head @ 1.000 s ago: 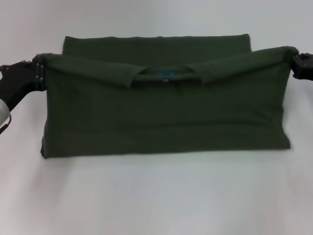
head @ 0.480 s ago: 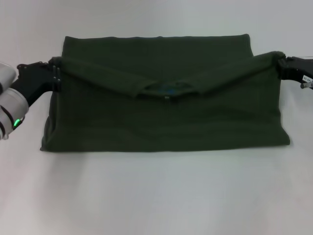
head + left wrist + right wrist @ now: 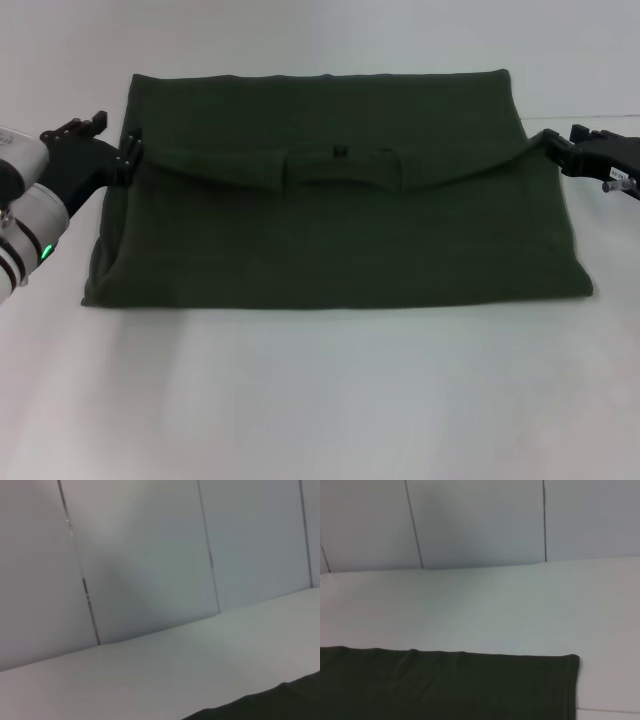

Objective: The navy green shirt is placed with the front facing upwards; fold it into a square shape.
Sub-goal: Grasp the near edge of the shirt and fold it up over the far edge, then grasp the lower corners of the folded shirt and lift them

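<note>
Navy green shirt (image 3: pixel 340 230) lies flat on the white table (image 3: pixel 320 400), already folded into a wide rectangle whose long axis runs side to side across the robot's front. A folded-over upper layer ends in a soft edge partway up, with the collar band showing at its middle.

At the far left, the left gripper (image 3: pixel 128 160) sits at the shirt's left edge, level with that fold line. Its dark fingers touch the cloth there, and they are opening to let it go.

At the far right, the right gripper (image 3: pixel 553 150) meets the matching right corner of the folded layer. Its fingers also reach the fabric, and they are likewise opening.

Both wrist views show only table, wall panels and a strip of green cloth, no fingers.

Judging by the shape, the rectangle is too wide for a square. The shirt lies between the two grippers, equally near each, so a sideways fold across the long axis seems to remain.
</note>
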{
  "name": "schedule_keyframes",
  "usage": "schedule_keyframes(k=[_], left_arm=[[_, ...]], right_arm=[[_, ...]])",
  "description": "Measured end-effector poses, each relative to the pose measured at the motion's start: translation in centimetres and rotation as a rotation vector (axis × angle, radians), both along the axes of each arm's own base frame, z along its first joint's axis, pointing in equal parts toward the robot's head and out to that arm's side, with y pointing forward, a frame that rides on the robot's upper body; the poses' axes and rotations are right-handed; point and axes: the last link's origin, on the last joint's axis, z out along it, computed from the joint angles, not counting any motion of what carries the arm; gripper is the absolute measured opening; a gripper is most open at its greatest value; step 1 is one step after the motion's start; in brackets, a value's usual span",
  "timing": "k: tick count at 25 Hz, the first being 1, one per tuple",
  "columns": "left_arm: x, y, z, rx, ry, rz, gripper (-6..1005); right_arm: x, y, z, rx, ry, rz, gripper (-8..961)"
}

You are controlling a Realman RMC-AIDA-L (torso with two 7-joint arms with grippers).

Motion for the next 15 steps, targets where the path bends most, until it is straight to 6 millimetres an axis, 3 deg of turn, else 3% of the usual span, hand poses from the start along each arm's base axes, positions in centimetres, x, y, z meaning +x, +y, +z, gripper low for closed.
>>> schedule_keyframes(k=[3,7,15], left_arm=[[-0.39,-0.17,0.24,0.016,-0.017,0.016,466],[-0.55,-0.26,0.41,0.030,-0.031,0.022,514],[-0.86,-0.70,0.71,0.100,-0.137,0.060,596]], right_arm=[[0.13,-0.05,0.02,0.003,0.000,-0.006,451],[0.04,-0.09,0.22,0.007,0.009,0.003,596],[-0.35,-0.70,-0.10,-0.033,0.057,0.028,627]])
